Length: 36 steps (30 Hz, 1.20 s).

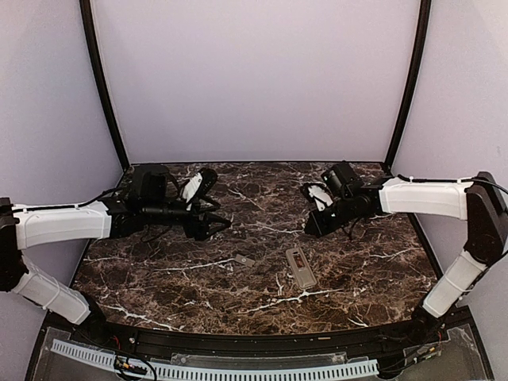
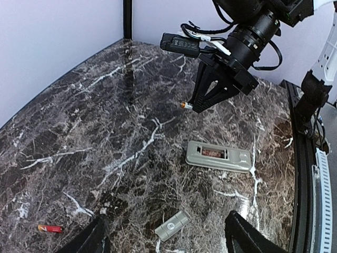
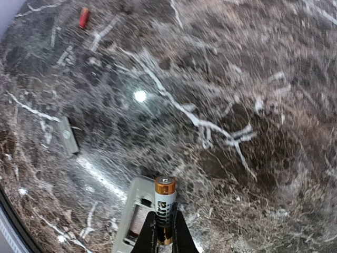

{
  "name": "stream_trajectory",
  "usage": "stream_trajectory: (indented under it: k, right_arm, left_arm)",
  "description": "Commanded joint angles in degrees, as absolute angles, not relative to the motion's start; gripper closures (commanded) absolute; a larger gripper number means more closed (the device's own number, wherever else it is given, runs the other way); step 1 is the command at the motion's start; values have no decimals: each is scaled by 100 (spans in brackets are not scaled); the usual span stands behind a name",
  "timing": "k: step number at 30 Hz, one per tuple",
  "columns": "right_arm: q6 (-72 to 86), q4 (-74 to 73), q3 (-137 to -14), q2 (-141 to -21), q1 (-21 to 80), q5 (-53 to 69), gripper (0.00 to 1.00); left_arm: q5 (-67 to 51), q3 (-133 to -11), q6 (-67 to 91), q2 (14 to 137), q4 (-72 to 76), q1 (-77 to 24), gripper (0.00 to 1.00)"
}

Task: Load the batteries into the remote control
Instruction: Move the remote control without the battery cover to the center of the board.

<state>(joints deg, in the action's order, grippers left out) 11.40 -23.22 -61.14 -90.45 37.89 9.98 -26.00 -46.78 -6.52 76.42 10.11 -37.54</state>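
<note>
The remote control [image 1: 300, 267] lies back-up on the marble table, its battery bay open; in the left wrist view [image 2: 218, 156] something reddish shows inside the bay. My right gripper [image 1: 312, 229] is shut on a white and copper battery [image 3: 165, 197] and holds it roughly level above the remote's end [image 3: 131, 213]; the battery tip shows in the left wrist view [image 2: 184, 105]. A red battery [image 2: 50, 229] lies loose on the table, also in the right wrist view [image 3: 83, 17]. My left gripper [image 2: 168, 246] is open and empty, hovering left of the remote [image 1: 213, 226].
The small flat grey cover piece [image 1: 244, 259] lies left of the remote, between my left fingers in the left wrist view [image 2: 172, 225]. Lilac walls close the back and sides. A black rail runs along the table's right edge [image 2: 295, 137].
</note>
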Motion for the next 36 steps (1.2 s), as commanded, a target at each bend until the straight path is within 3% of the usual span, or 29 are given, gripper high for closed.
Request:
stream_trajectory:
  k: [1, 20, 32, 36]
  right_arm:
    - [1380, -2341, -5852, -9403, 3779, 830, 100]
    - [1198, -1959, -5806, -10333, 4389, 1523, 100]
    - [655, -2028, -5780, -9989, 4642, 2494, 100]
    - [78, -2396, -6086, -9744, 4643, 2301, 100]
  left_arm:
    - [-2545, -4775, -940, 7741, 629, -3828, 26]
    - [-2507, -4869, -1086, 7796, 402, -3849, 26]
    - [-2767, -4848, -1161, 7766, 382, -3912, 27]
    - [-2938, -4794, -1218, 7706, 410, -4025, 28]
